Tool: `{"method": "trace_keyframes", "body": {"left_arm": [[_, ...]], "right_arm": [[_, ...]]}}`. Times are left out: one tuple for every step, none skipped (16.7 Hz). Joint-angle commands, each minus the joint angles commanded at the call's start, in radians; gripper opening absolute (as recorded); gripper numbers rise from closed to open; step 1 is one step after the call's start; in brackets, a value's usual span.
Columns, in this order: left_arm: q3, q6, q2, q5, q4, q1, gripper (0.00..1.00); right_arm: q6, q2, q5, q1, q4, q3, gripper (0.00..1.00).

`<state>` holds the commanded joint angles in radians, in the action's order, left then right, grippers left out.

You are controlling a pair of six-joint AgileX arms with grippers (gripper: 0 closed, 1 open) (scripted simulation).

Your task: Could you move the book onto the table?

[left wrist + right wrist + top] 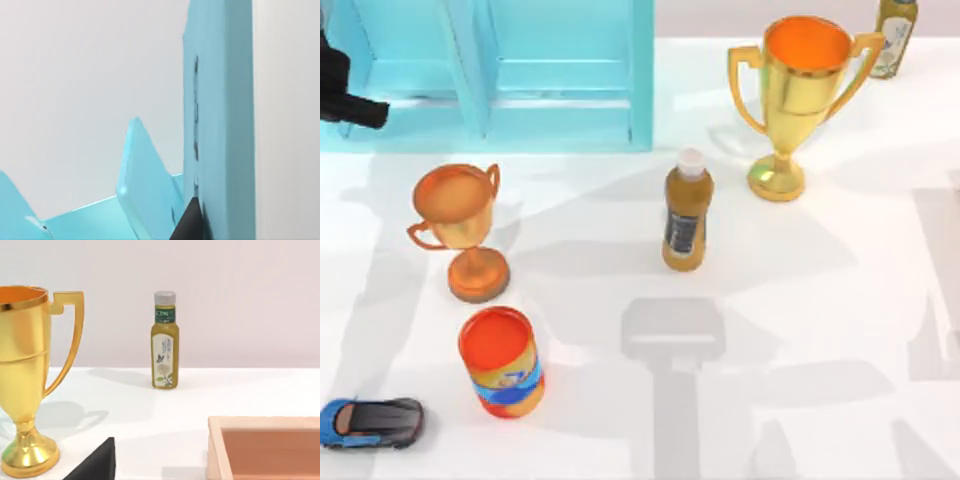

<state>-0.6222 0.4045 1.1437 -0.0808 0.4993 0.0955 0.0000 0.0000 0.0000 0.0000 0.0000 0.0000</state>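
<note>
Your left gripper (365, 110) is at the far left of the top view, up against the left end of the turquoise shelf unit (560, 70) at the back of the table (820, 330). In the left wrist view a dark part of this gripper lies just beside a tall turquoise panel (220, 125), and a tilted turquoise slab (142, 185) leans near it. I cannot tell which of these, if any, is the book, nor whether the left jaws are open or closed.

On the table you see a copper trophy (460, 230), an orange can (502, 362) in front of it and a blue toy car (370, 422) at the front left corner. An orange bottle (687, 215) stands near the middle, a big gold trophy (800, 100) to its right and a green bottle (897, 35) at the back right.

In the right wrist view a dark edge of the right gripper (97, 465) shows, facing the gold trophy, the green bottle and a wooden box (265, 422). The state of its jaws I cannot tell.
</note>
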Motion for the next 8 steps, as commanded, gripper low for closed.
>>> {"method": "trace_keyframes", "body": {"left_arm": [[-0.016, -0.019, 0.015, -0.019, 0.019, 0.02, 0.0], [-0.039, -0.049, 0.038, -0.049, 0.048, 0.05, 0.0], [-0.067, -0.087, 0.068, -0.089, 0.083, 0.09, 0.0], [-0.099, -0.133, 0.105, -0.139, 0.125, 0.137, 0.0], [-0.134, -0.186, 0.147, -0.199, 0.172, 0.191, 0.0], [-0.172, -0.243, 0.195, -0.268, 0.223, 0.251, 0.0], [-0.211, -0.304, 0.247, -0.345, 0.277, 0.315, 0.0], [-0.251, -0.369, 0.303, -0.429, 0.334, 0.383, 0.0]], "right_arm": [[0.0, 0.0, 0.0, 0.0, 0.0, 0.0, 1.0], [0.0, 0.0, 0.0, 0.0, 0.0, 0.0, 1.0], [0.0, 0.0, 0.0, 0.0, 0.0, 0.0, 1.0], [0.0, 0.0, 0.0, 0.0, 0.0, 0.0, 1.0], [0.0, 0.0, 0.0, 0.0, 0.0, 0.0, 1.0], [0.0, 0.0, 0.0, 0.0, 0.0, 0.0, 1.0], [0.0, 0.0, 0.0, 0.0, 0.0, 0.0, 1.0], [0.0, 0.0, 0.0, 0.0, 0.0, 0.0, 1.0]]}}
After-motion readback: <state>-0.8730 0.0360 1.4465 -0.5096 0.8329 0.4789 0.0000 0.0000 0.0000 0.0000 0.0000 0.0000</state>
